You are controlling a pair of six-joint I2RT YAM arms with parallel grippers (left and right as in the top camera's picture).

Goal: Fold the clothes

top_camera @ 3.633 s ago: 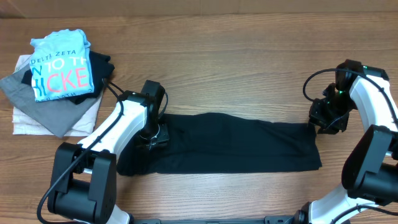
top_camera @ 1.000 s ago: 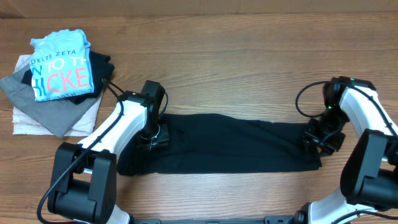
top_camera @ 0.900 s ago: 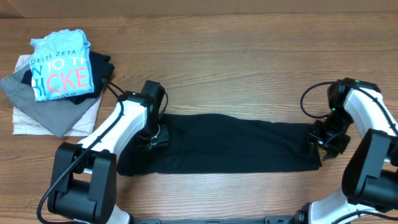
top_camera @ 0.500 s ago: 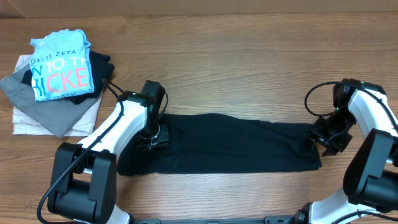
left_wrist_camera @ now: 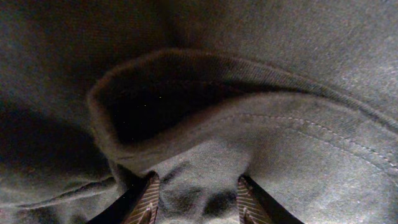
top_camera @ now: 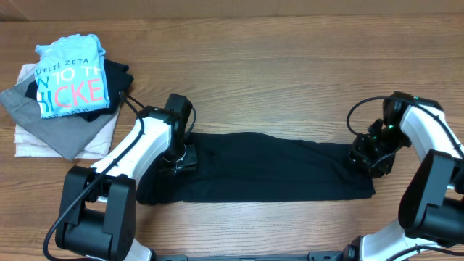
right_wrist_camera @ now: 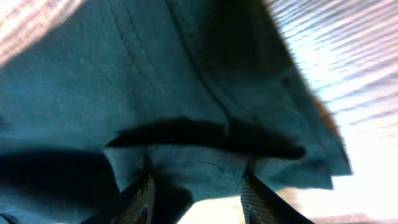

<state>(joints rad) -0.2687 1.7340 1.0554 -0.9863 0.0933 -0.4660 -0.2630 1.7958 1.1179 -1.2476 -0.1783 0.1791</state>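
Note:
A black garment (top_camera: 268, 170) lies flat as a long strip across the wooden table (top_camera: 290, 72). My left gripper (top_camera: 178, 158) sits low on its left end. In the left wrist view the left gripper (left_wrist_camera: 198, 202) is open, its jaws apart, with a curled hem of the cloth (left_wrist_camera: 249, 124) just ahead. My right gripper (top_camera: 362, 155) is over the garment's right end. In the right wrist view the right gripper (right_wrist_camera: 198, 200) is open, its jaws astride the cloth's edge (right_wrist_camera: 155, 81), with bare table (right_wrist_camera: 354, 74) beyond.
A pile of folded clothes (top_camera: 69, 87) lies at the back left, a light blue printed shirt on top of black, grey and white ones. Both arm bases stand at the front edge, left (top_camera: 94, 217) and right (top_camera: 435, 210).
My right gripper came down from beside the garment's back right corner and then shifted left onto its right end. The left arm and the garment have not moved.

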